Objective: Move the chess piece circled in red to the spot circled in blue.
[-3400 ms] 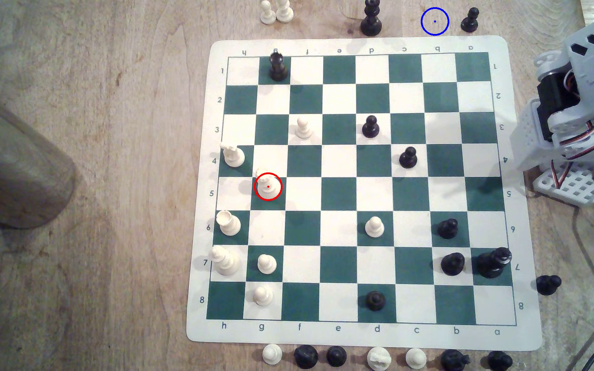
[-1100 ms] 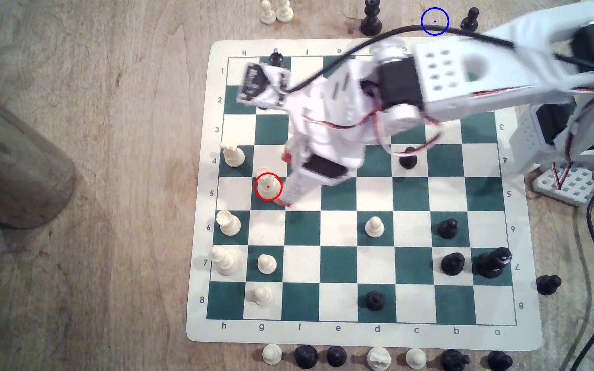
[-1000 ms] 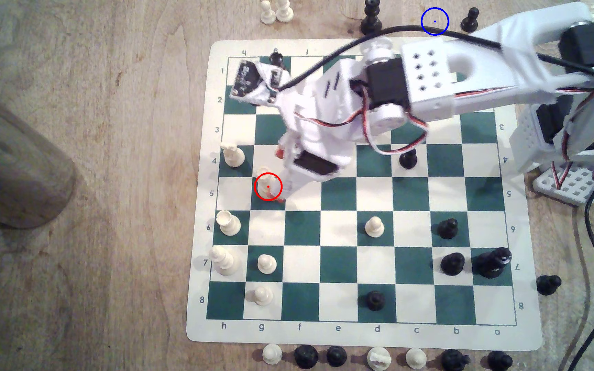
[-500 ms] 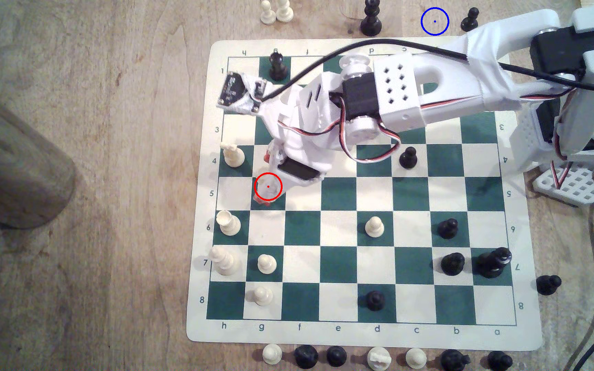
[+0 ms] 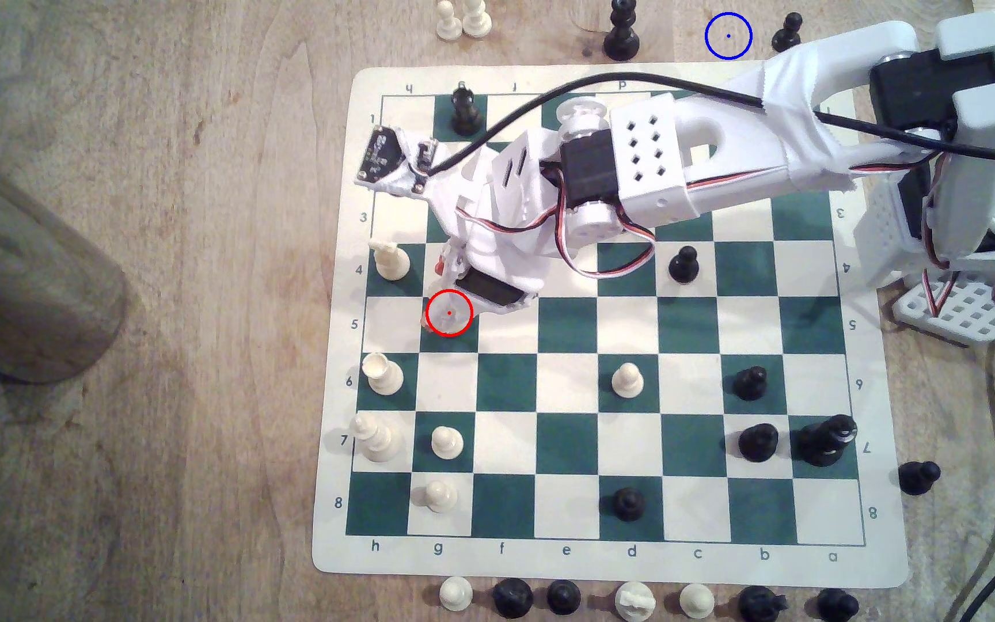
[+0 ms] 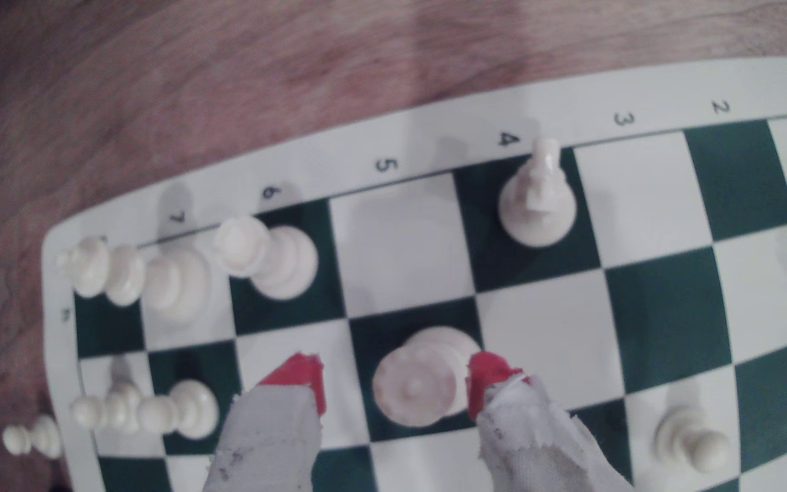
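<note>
The chess piece (image 6: 422,378) is cream-white and stands on a dark green square in row 5 of the board (image 5: 603,556). My gripper (image 6: 394,383) is open around it. One red-tipped finger (image 6: 486,378) is right against the piece's side, and the other finger (image 6: 299,378) stands a gap away toward row 6. In the exterior view the gripper (image 5: 435,299) covers most of the piece (image 5: 446,317) inside the red ring. The spot (image 5: 728,36) is bare wood inside a blue ring, beyond the board's far edge.
White pieces stand close by at h4 (image 5: 390,263) and h6 (image 5: 383,374), with a white pawn at g7 (image 5: 446,442). A tall black piece (image 5: 621,33) and a black pawn (image 5: 787,33) flank the spot. A metal cylinder (image 5: 22,269) lies at the exterior view's left.
The arm has swung out from the exterior view's right and come down over the ringed piece. The hand now holds still, the fingers on either side of it.
</note>
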Robot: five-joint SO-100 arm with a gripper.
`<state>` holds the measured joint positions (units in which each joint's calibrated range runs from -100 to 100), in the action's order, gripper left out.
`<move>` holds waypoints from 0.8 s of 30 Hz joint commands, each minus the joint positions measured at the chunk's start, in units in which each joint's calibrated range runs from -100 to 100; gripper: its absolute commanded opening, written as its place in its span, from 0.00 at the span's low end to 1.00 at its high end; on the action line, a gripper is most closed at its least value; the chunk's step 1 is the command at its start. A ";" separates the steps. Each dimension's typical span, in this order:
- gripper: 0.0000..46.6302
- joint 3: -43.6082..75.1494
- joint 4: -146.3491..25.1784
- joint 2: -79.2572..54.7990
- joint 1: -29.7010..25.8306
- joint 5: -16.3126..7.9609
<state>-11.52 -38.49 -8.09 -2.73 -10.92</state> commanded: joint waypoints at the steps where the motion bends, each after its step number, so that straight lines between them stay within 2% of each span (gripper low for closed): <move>1: 0.35 5.45 0.89 0.70 -0.13 -0.20; 14: 0.30 5.45 0.98 0.36 -0.44 -0.34; 18: 0.21 5.72 0.98 0.45 -0.75 -0.44; 20: 0.11 5.81 0.98 0.53 -0.83 -0.49; 24: 0.06 5.90 0.98 0.45 -0.83 -0.59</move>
<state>-11.52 -38.49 -9.59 -3.54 -11.36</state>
